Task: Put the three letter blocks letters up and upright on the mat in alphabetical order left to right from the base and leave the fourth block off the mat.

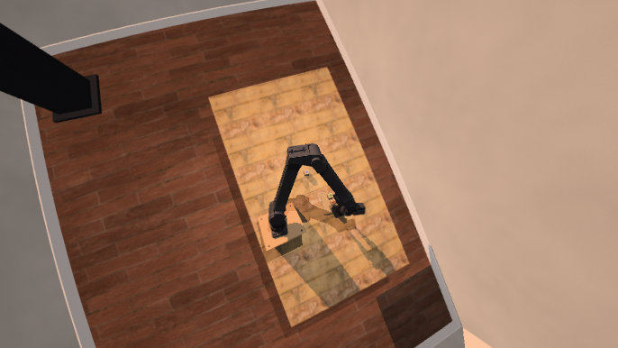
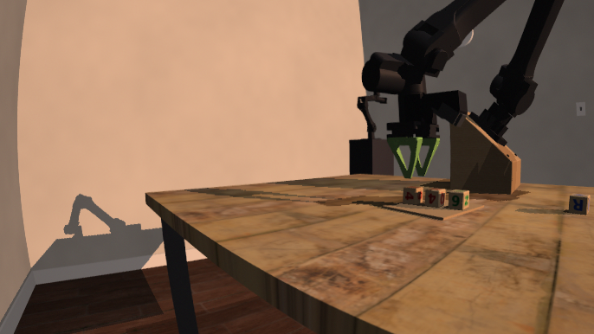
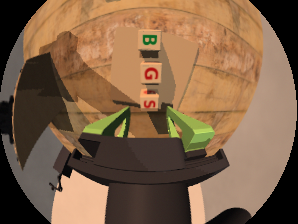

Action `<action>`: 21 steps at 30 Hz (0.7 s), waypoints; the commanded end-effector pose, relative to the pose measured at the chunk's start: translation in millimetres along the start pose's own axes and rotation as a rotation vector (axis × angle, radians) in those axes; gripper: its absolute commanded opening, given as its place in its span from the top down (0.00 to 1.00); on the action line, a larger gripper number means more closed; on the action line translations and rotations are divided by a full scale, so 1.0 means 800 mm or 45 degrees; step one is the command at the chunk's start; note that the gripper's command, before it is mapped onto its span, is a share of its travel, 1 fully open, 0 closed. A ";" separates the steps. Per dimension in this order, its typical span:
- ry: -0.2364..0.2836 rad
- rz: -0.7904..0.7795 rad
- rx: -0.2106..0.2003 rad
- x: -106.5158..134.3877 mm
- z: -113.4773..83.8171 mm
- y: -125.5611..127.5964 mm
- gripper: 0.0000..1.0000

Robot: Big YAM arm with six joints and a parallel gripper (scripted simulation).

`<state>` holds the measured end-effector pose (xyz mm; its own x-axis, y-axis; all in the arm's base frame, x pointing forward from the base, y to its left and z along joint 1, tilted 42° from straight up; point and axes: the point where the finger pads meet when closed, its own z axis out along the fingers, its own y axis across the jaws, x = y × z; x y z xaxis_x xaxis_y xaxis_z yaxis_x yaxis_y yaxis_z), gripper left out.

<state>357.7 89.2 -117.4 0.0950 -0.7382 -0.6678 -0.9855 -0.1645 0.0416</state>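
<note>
Hand (image 2: pixel 414 175) half spread, pinching nothing, raised just above the S end of the B-G-S row (image 3: pixel 149 71) lying straight along the mat (image 2: pixel 433 210), fourth block (image 2: pixel 579 203) well apart right on the surface (image 2: pixel 303 242).

Blk boxy arm (image 2: pixel 437 39) w/ rounded joints; tool (image 2: pixel 414 161) has green open-triangle fingers.

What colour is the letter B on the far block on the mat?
Green, on the B block; the wrist view shows it best.
</note>
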 end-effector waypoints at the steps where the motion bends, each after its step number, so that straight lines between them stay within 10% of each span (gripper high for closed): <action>1: 0.016 -0.038 0.075 0.003 -0.033 -0.032 0.44; 18: 0.021 -0.041 0.078 0.003 -0.080 -0.032 0.44; 21: 0.008 -0.043 0.023 0.000 -0.059 -0.025 0.44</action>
<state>367.1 61.0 -85.5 0.0909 -0.7410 -0.6654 -0.9879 -0.1515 0.0337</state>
